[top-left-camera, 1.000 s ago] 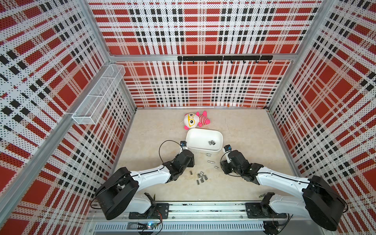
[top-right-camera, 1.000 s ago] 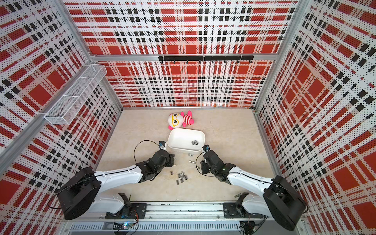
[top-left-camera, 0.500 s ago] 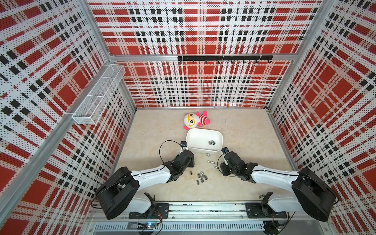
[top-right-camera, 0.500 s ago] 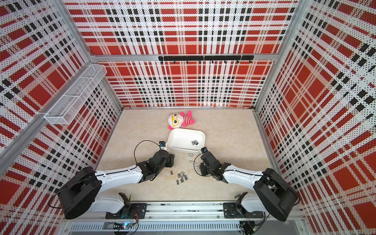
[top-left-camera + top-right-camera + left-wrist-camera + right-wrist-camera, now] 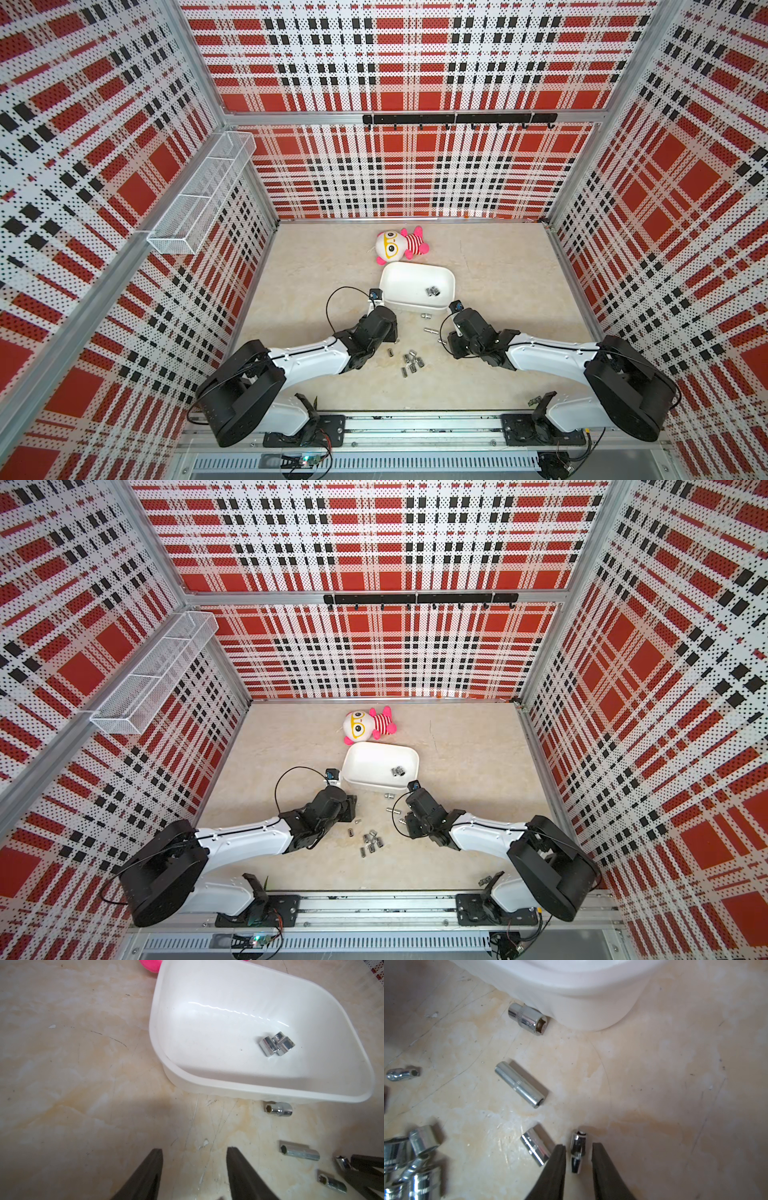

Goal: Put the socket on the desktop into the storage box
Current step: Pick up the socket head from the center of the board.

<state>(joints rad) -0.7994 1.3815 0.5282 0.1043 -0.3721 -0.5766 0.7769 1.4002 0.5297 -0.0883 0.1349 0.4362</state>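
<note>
surface: beige veined desktop [image 5: 511, 291]; scratched; metal rails at the edges
far middle: plush doll [image 5: 399, 246] lying flat; just beside the box
middle: white storage box [image 5: 403, 282]
by box front wall: short socket [image 5: 527, 1018] on its side; long socket [image 5: 519, 1084] near it, apart
front middle: socket pile [image 5: 411, 360]; lone socket [image 5: 390, 352] just beside

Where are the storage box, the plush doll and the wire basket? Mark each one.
storage box [image 5: 405, 284]: in a top view, on its bare inner floor.
plush doll [image 5: 390, 248]: in a top view, on its face.
wire basket [image 5: 201, 193]: in a top view, on its mesh.
</note>
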